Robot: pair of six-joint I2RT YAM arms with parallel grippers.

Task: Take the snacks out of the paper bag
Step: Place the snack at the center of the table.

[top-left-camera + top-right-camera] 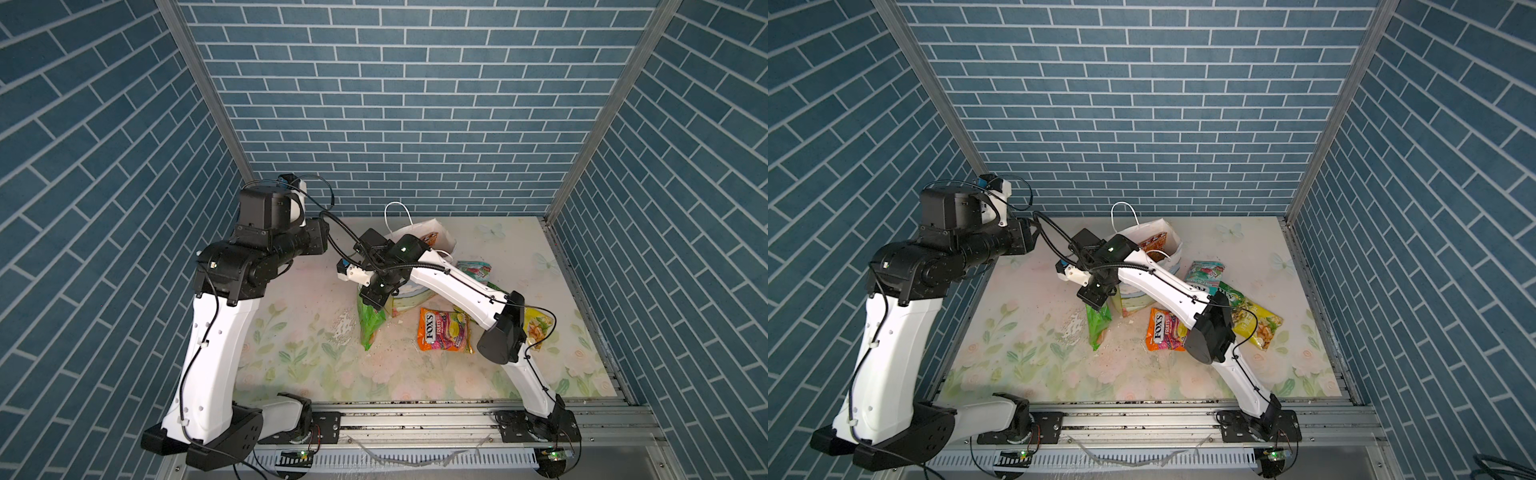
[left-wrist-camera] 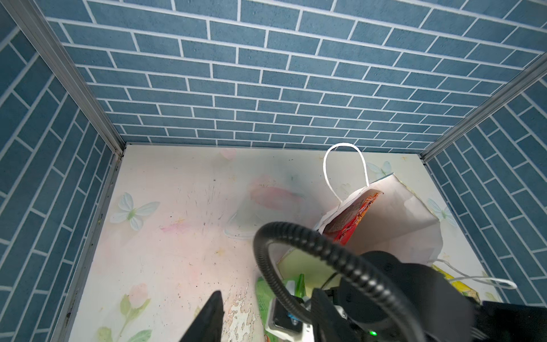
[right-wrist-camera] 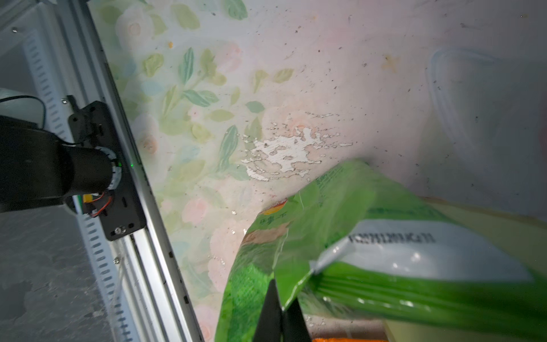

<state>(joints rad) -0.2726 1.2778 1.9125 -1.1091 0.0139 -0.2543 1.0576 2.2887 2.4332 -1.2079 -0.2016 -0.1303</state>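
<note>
ok, green packet (image 3: 340, 237) up close: thin plastic film, v glossy, crinkled, white glare spots. fox's packet (image 1: 444, 332) same deal, shiny plastic. red bag (image 2: 349, 219) glossy too, crimped edge. paper bag (image 2: 399, 213) is matt white paper inside, creased; its handle (image 2: 343, 144) looks like twisted white cord. i read the table cover (image 1: 311, 353) as smooth printed sheet, low sheen, but the worn patch (image 3: 284, 154) is flaked & rough. front rail (image 1: 415, 419): brushed metal, alu by the look. arm shells (image 1: 216, 340) smooth white plastic, joints (image 1: 232, 266) matt black. cable sleeve (image 2: 325, 247) ribbed black plastic. walls (image 1: 395, 104) matt, fine-grained.
</note>
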